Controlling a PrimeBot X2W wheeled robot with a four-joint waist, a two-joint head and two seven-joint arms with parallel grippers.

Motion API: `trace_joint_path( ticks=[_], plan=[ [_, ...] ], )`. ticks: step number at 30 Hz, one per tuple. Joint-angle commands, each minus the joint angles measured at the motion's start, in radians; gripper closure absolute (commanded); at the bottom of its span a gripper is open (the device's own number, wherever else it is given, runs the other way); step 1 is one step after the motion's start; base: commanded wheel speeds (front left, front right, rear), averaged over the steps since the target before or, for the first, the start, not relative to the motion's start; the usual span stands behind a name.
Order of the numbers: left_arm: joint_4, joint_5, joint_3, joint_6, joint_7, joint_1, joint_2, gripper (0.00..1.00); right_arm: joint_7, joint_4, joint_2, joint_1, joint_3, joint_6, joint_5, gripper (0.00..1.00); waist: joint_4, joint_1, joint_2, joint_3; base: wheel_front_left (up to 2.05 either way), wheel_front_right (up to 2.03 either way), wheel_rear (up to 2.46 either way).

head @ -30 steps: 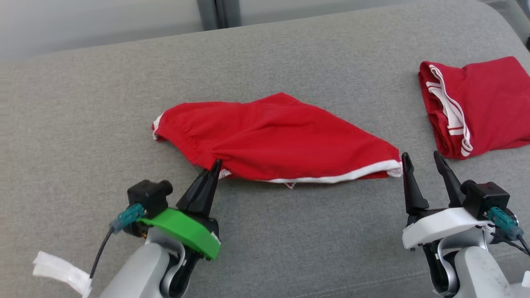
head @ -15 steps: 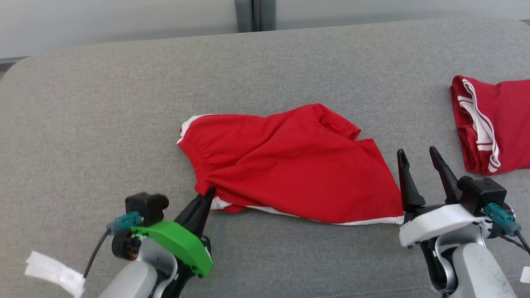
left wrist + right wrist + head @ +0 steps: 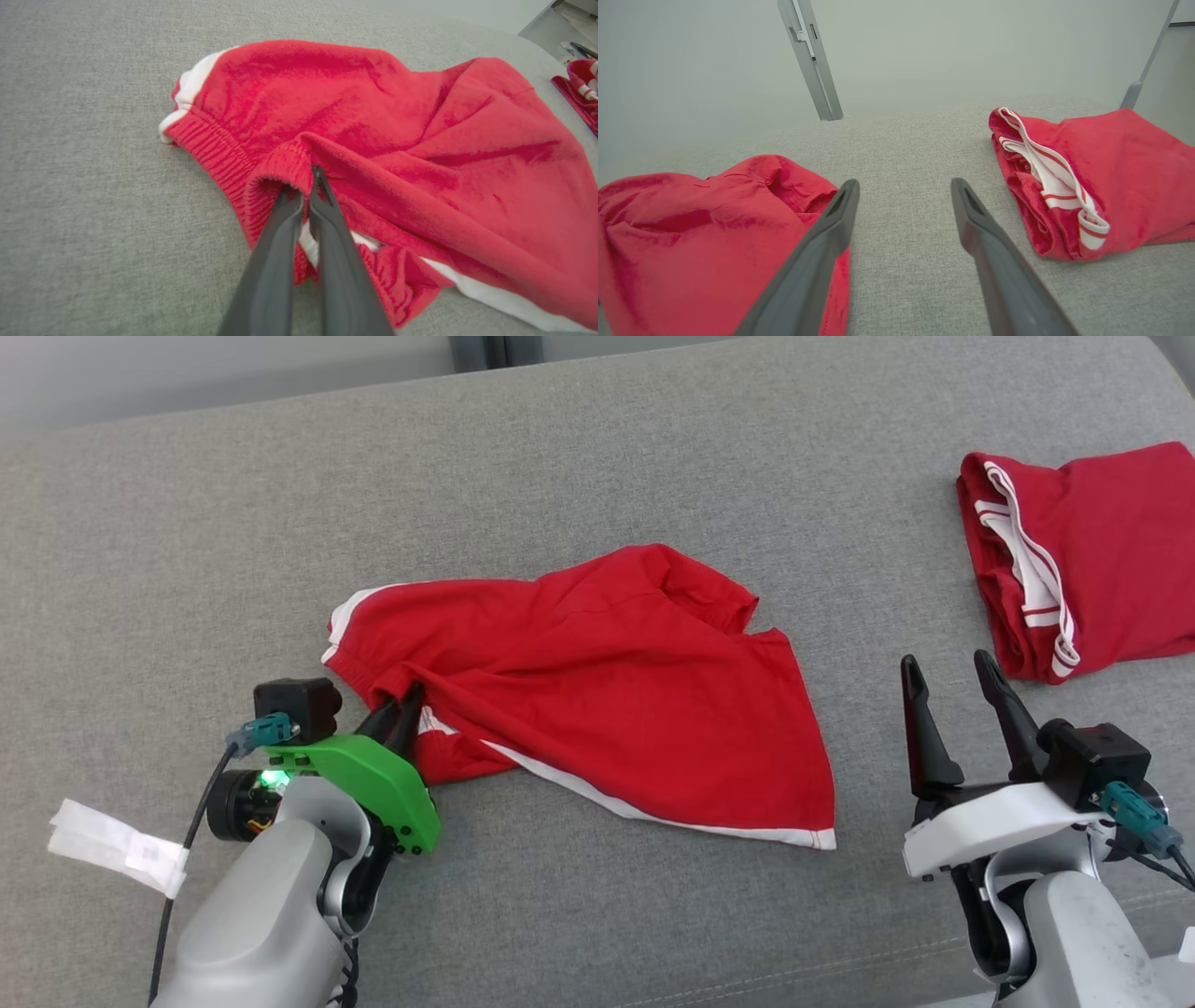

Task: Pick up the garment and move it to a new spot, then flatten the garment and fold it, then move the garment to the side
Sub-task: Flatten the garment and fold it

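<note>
Upholstery, grey and woven [image 3: 597, 457], lies under everything in the head view as the work surface. At its centre sit the red cloth shorts with white trim [image 3: 635, 691], rumpled, with one leg bunched toward the upper middle and a white-edged hem running to the lower right. A folded red garment with white stripes [image 3: 1092, 541] rests at the upper right, well apart.

Flattening looks to be the step in hand. The next move probably calls for the left gripper to let go of the waistband.

The green-shelled left gripper [image 3: 403, 705] reaches in from the lower left, forearm angled toward the centre, its fingers pinched together on the ribbed waistband. In the left wrist view [image 3: 303, 186] the band curls over the tips, though how many layers are caught is hard to tell. The white-shelled right gripper [image 3: 946, 663] stands at the lower right, fingers upright and spread, holding nothing, near the hem. A small white tape tag [image 3: 112, 845] sits at the lower left.
</note>
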Motion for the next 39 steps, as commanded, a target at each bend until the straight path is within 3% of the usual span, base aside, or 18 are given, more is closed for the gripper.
trace_joint_path(
  ticks=[1, 10, 19, 22, 28, 34, 39],
  plan=[
    [0.017, 0.009, -0.001, -0.011, -0.020, -0.016, -0.005, 0.00, -0.008, -0.002, -0.002, -0.004, -0.009, -0.001, -0.003, 0.00, 0.003, 0.0000, 0.0000, 0.004, 0.00, 0.00, 0.00],
    [-0.005, -0.003, 0.025, -0.042, -0.156, 0.047, -0.011, 0.00, 0.005, -0.011, -0.007, 0.013, -0.030, -0.001, -0.013, 0.00, 0.072, 0.0000, 0.0000, -0.031, 0.00, 0.00, 0.00],
    [-0.216, 0.062, 0.140, 0.003, -0.189, 0.180, 0.019, 0.00, 0.015, -0.020, -0.011, 0.038, -0.043, -0.001, -0.017, 0.00, 0.125, 0.0000, 0.0000, -0.077, 0.00, 0.00, 0.00],
    [-0.313, 0.126, 0.210, 0.006, -0.188, 0.245, 0.001, 0.00, 0.017, -0.021, -0.010, 0.049, -0.045, -0.001, -0.016, 0.00, 0.137, 0.0000, 0.0000, -0.090, 0.00, 0.00, 0.00],
    [-0.466, 0.283, 0.364, -0.035, -0.189, 0.358, -0.072, 0.00, 0.023, -0.012, -0.007, 0.066, -0.044, -0.001, -0.010, 0.00, 0.149, 0.0000, 0.0000, -0.121, 0.00, 0.00, 0.00],
    [-0.498, 0.389, 0.494, -0.072, -0.189, 0.451, -0.145, 0.00, 0.025, 0.002, -0.006, 0.081, -0.034, -0.001, -0.006, 0.00, 0.144, 0.0000, 0.0000, -0.151, 0.00, 0.00, 0.00],
    [-0.493, 0.427, 0.548, -0.087, -0.189, 0.481, -0.169, 0.00, 0.028, 0.015, -0.012, 0.091, -0.029, -0.001, -0.006, 0.00, 0.140, 0.0000, 0.0000, -0.167, 0.00, 0.00, 0.00]
  ],
)
